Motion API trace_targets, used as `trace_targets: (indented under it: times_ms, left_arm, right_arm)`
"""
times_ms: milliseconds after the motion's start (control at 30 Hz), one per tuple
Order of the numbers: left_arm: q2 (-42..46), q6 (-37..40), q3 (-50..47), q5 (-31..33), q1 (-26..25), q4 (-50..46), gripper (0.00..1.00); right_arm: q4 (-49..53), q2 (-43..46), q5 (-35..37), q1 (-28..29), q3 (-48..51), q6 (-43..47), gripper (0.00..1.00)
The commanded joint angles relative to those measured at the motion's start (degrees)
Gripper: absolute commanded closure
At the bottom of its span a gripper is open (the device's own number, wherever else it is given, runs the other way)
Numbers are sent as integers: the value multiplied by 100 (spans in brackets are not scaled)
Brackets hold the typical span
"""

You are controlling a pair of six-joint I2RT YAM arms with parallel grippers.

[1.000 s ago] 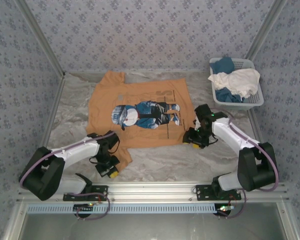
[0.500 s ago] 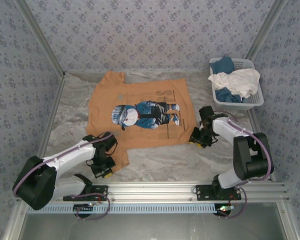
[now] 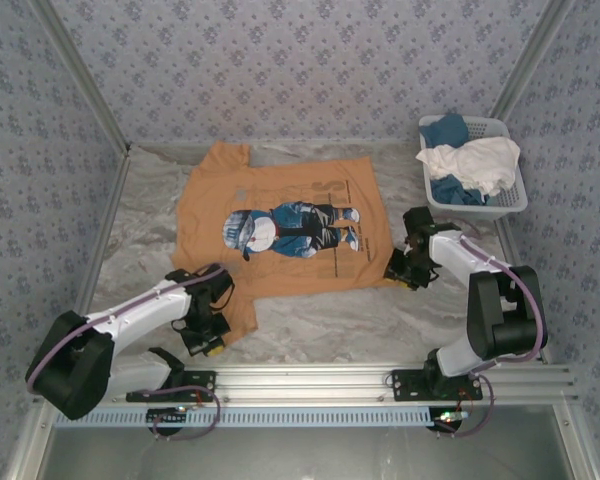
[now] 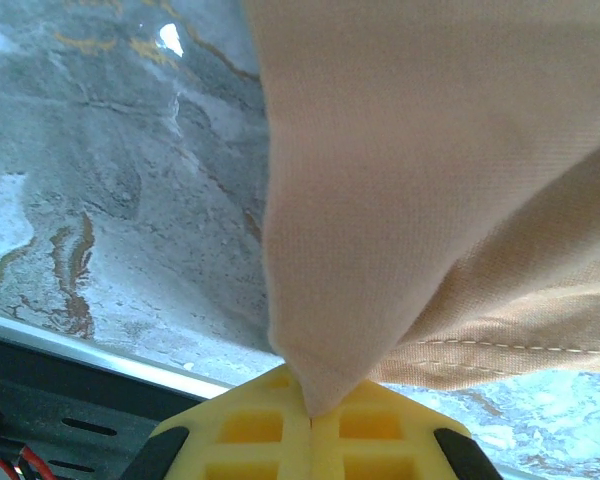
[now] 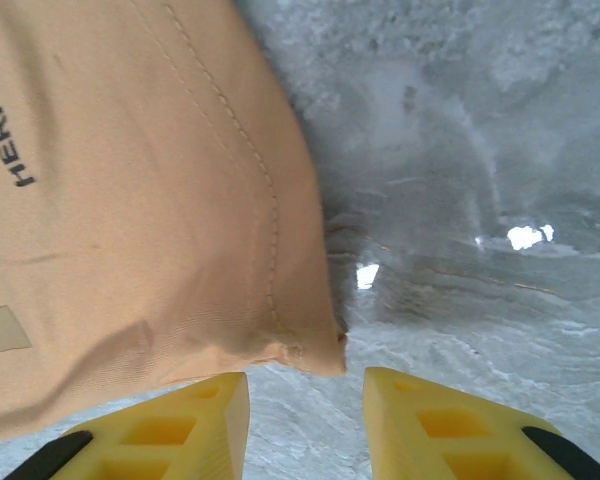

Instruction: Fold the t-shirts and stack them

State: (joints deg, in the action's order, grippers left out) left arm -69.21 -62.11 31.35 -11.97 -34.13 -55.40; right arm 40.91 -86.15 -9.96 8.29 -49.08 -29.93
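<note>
**Grey marble table [image 3: 310,320] with an orange shirt [image 3: 280,200] laid on it**

Flowery blue-grey walls [image 3: 280,70] are seen around the table. The orange shirt is spread flat in the middle, with its front up. A picture of a figure [image 3: 290,228] in blue and white is printed on the front. Dark letters [image 5: 15,150] are seen next to the picture.

The shirt's near left corner is pinched by the left gripper [image 3: 212,338]. Its yellow fingers [image 4: 250,430] are pressed tight together, and the cloth is squeezed between them. From the pinch, the cloth is seen spreading out in folds.

The right gripper [image 3: 398,272] is placed at the shirt's near right corner. Its yellow fingers [image 5: 180,420] are set a little apart. The stitched corner is seen just in front of the gap, lying on the table. Nothing is gripped between these fingers.

A white basket [image 3: 510,205] is set to the far right of the orange shirt, well apart from it. A white shirt [image 3: 475,160] is heaped in it. Blue shirts [image 3: 445,130] are tucked beside and under the white one.
</note>
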Motion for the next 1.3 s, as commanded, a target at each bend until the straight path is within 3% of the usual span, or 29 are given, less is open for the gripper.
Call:
trace_targets:
  times_ms: [0,300,500,733,867,1100,1267]
  left_arm:
    - [-74,69,97,44,37,-87,100]
    - [-28,58,118,47,38,-143,100]
    - [443,129,87,-182,1,-574,100]
    - [1718,-163,5,-717,-113,-907,100]
    - [2151,-520,111,-586,-127,-643,100]
    - [1748,-569,1356,647,-20,-333,100]
    - [936,-223,2150,749,450,204,100]
  right_arm:
    - [204,-88,98,-60,-78,188,63]
    - [-174,-502,-57,50,-93,-1,73]
    - [-34,-340,67,243,-42,12,99]
    - [655,659,13,528,384,59,100]
    - [957,1037,-50,618,439,-10,100]
    - [1082,990,-83,439,92,-47,100]
    - [932,569,-470,189,-351,-83,100]
